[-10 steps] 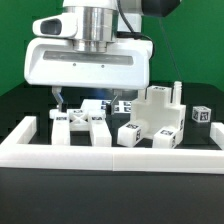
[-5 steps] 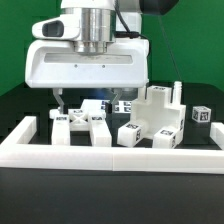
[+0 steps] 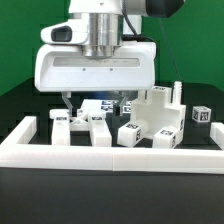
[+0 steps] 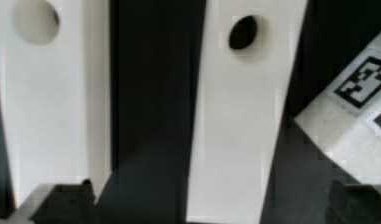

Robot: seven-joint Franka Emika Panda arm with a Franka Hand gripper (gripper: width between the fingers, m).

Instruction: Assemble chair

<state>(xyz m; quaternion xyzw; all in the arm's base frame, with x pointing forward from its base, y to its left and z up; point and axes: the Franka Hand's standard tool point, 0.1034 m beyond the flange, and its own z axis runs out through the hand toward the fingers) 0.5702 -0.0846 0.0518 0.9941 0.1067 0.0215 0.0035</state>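
The white chair parts lie in a cluster behind the front rail. In the exterior view, two low pieces (image 3: pixel 75 123) (image 3: pixel 98 123) lie below my gripper (image 3: pixel 96 102). A taller blocky piece (image 3: pixel 155 115) with tags stands at the exterior view's right. My gripper is open and empty, hanging low over the parts. In the wrist view, my gripper (image 4: pixel 208 206) has its dark fingertips (image 4: pixel 62 205) on either side of a long white bar (image 4: pixel 240 130) with an oval hole. A second holed bar (image 4: pixel 45 110) lies beside it, and a tagged piece (image 4: pixel 356 90) lies on the other side.
A long white border frame (image 3: pixel 110 152) runs along the front and up both sides. A small tagged cube (image 3: pixel 201 116) sits at the exterior view's far right. The table is black, with a green backdrop behind.
My gripper has shifted a little toward the exterior view's right and slightly lower. The parts have not moved.
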